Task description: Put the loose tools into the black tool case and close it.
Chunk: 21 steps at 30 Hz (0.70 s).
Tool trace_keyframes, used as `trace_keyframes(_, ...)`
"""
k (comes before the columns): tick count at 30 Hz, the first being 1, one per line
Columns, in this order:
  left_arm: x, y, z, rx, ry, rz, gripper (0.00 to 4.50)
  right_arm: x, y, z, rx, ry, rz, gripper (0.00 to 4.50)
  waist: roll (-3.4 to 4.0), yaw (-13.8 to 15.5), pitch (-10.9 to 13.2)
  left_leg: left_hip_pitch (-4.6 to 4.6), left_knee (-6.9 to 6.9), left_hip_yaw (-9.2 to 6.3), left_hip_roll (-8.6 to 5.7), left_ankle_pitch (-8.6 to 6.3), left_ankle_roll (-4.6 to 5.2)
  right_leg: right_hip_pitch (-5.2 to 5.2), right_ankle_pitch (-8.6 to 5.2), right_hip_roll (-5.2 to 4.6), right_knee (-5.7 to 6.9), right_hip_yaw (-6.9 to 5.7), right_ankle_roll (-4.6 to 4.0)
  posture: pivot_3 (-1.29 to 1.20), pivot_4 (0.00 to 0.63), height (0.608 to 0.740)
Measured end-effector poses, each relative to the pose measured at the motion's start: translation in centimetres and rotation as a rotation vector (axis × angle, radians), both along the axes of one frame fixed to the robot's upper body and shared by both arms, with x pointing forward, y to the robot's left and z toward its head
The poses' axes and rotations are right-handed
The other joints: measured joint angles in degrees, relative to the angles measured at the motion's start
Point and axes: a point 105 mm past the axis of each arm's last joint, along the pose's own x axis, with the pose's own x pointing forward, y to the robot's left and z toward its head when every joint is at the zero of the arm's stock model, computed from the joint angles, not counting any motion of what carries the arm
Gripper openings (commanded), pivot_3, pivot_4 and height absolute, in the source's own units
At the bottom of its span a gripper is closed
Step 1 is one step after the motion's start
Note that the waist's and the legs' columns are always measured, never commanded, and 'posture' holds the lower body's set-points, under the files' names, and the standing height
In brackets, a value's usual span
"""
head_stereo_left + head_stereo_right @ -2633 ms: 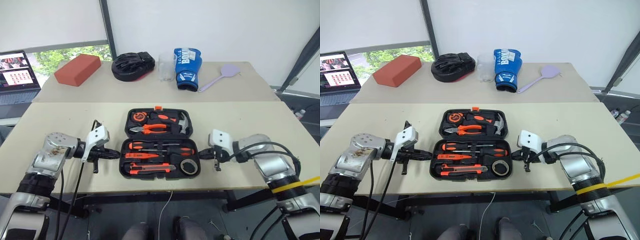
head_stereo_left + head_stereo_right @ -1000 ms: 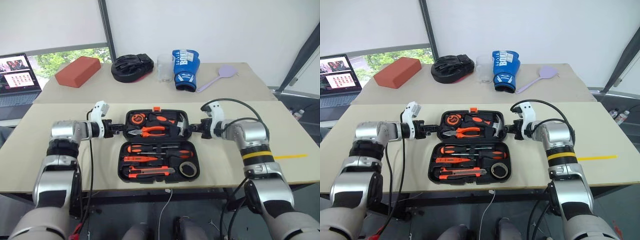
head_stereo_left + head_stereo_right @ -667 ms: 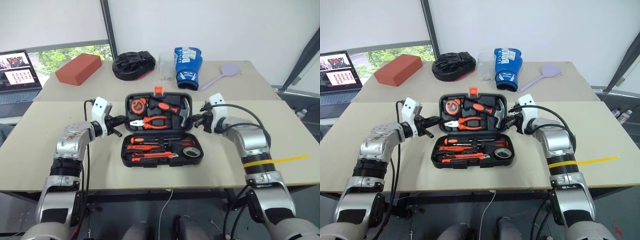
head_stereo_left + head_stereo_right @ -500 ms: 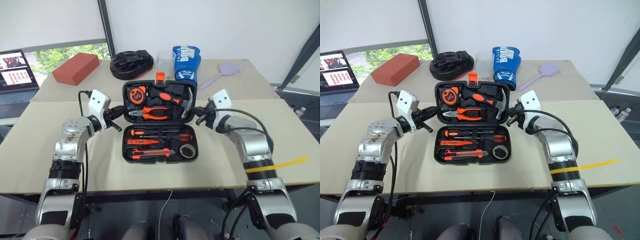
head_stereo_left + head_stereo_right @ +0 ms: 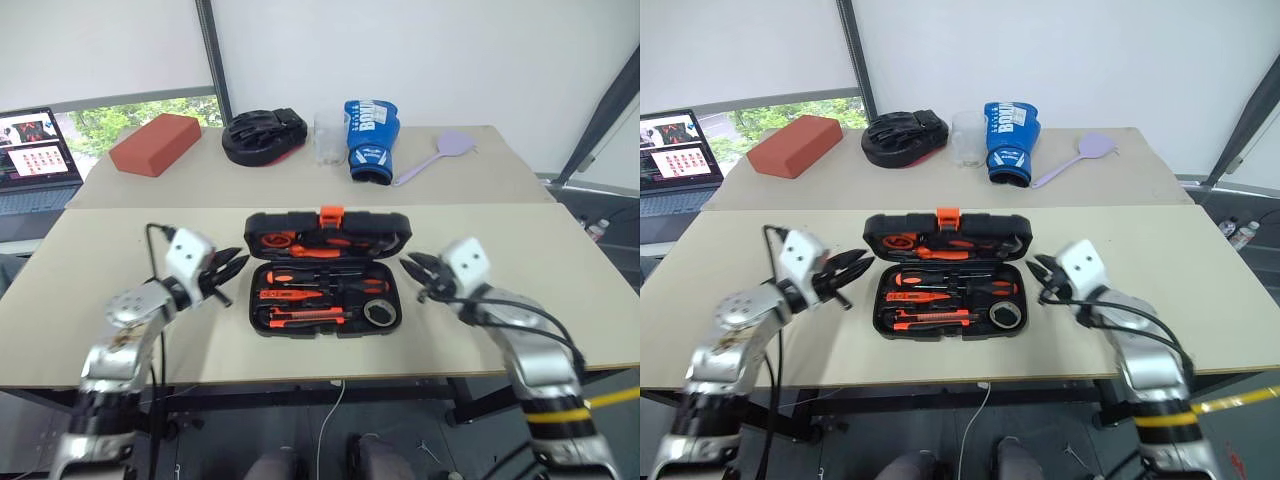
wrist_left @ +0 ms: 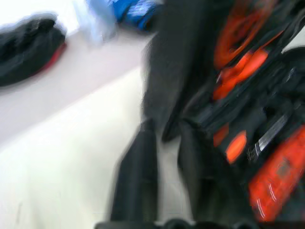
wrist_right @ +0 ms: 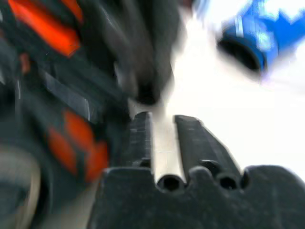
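The black tool case (image 5: 328,300) lies mid-table. Its lid (image 5: 328,233), orange latch (image 5: 331,213) on top, leans over the back of the base, half down and no longer held. In the base lie black-and-orange screwdrivers (image 5: 322,279), a utility knife (image 5: 305,318) and a tape roll (image 5: 377,313). My left gripper (image 5: 232,270) is just left of the case, open and empty. My right gripper (image 5: 414,277) is just right of it, open and empty. Both wrist views show parted fingers beside the case's side (image 6: 167,95).
On the far table sit a red brick (image 5: 155,142), a black padded mitt (image 5: 264,133), a clear cup (image 5: 328,135), a blue boxing glove (image 5: 372,138) and a purple paddle (image 5: 440,152). A laptop (image 5: 32,150) stands at far left. A seam divides the two tables.
Both grippers raised the lid from flat to upright, then let go, opened and drew back toward me. The lid now tips forward over the base.
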Motion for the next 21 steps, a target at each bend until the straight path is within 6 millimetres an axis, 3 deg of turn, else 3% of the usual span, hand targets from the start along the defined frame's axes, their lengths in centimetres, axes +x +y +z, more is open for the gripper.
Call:
trace_keyframes(2,-1.8,0.8,0.8,-0.042,0.110,-0.055,2.68,-1.8,-0.8,0.9,-0.008,0.060,0.064,2.70,0.00,-0.03,0.00,0.04,-0.01,-0.01,0.04,0.00,0.01,0.06,-0.02,0.01,-0.01,-0.02,0.01,0.00,0.150,0.740)
trace_keyframes(4,-3.2,1.9,1.5,-0.038,0.199,-0.118,2.68,-4.4,-1.2,1.3,-0.066,0.130,0.180,2.70,0.03,0.09,0.01,0.31,-0.05,-0.04,0.13,-0.06,0.08,0.37,-0.16,0.11,-0.09,-0.06,0.13,0.00,0.150,0.740)
trace_keyframes(6,-2.4,4.6,1.6,0.023,0.230,-0.080,2.68,-7.4,-1.1,-0.4,-0.117,0.278,0.315,2.70,0.04,0.86,0.02,0.95,-0.12,-0.10,0.30,-0.21,0.28,1.09,-0.65,0.22,-0.22,-0.13,0.66,0.00,0.150,0.740)
trace_keyframes(7,-1.4,5.9,1.7,0.056,0.220,-0.036,2.83,-8.4,-0.8,-1.1,-0.111,0.328,0.366,2.15,0.05,1.00,0.03,0.99,-0.13,-0.13,0.34,-0.50,0.36,1.25,-0.69,0.25,-0.38,-0.16,0.69,0.00,0.150,0.740)
trace_keyframes(8,-0.5,6.2,1.8,0.073,0.207,-0.021,2.21,-8.7,-0.6,-1.4,-0.110,0.348,0.390,1.90,0.08,1.28,0.05,1.03,-0.13,-0.15,0.40,-0.56,0.23,1.40,-0.61,0.29,-0.55,-0.16,0.79,0.00,0.150,0.740)
trace_keyframes(9,1.6,5.8,2.4,0.084,0.153,-0.022,2.15,-9.2,0.0,-1.9,-0.113,0.372,0.438,1.68,0.10,1.91,0.07,1.03,-0.06,-0.17,0.39,-0.56,0.16,1.51,-0.51,0.26,-0.63,-0.18,0.94,0.00,0.150,0.740)
trace_keyframes(11,4.1,3.9,3.0,0.106,0.096,-0.069,1.31,-9.5,1.3,-2.1,-0.131,0.374,0.516,0.94,0.03,2.51,0.07,0.99,-0.02,-0.14,0.36,-0.53,0.09,1.56,-0.26,0.24,-0.80,-0.16,1.21,0.00,0.150,0.740)
trace_keyframes(14,7.0,0.4,2.7,0.176,0.049,-0.172,0.19,-8.9,3.0,-2.5,-0.178,0.347,0.589,0.00,-0.05,2.50,0.00,0.90,0.06,0.01,0.20,-0.39,-0.18,1.44,-0.07,0.15,-0.79,-0.01,0.96,0.00,0.150,0.740)
trace_keyframes(18,9.3,-5.0,1.3,0.291,0.020,-0.341,0.09,-7.2,4.7,-3.1,-0.274,0.296,0.640,0.00,-0.11,2.17,-0.04,0.01,0.19,0.13,0.03,-0.19,0.30,0.42,0.21,0.06,-0.75,-0.05,0.51,0.00,0.150,0.740)
trace_keyframes(21,9.6,-7.5,-0.4,0.396,0.022,-0.439,0.09,-6.1,6.0,-3.4,-0.299,0.281,0.670,0.00,-0.11,1.66,-0.03,-0.22,0.14,0.14,-0.07,-0.14,0.40,0.08,0.25,0.02,-0.73,-0.27,0.44,0.00,0.150,0.740)
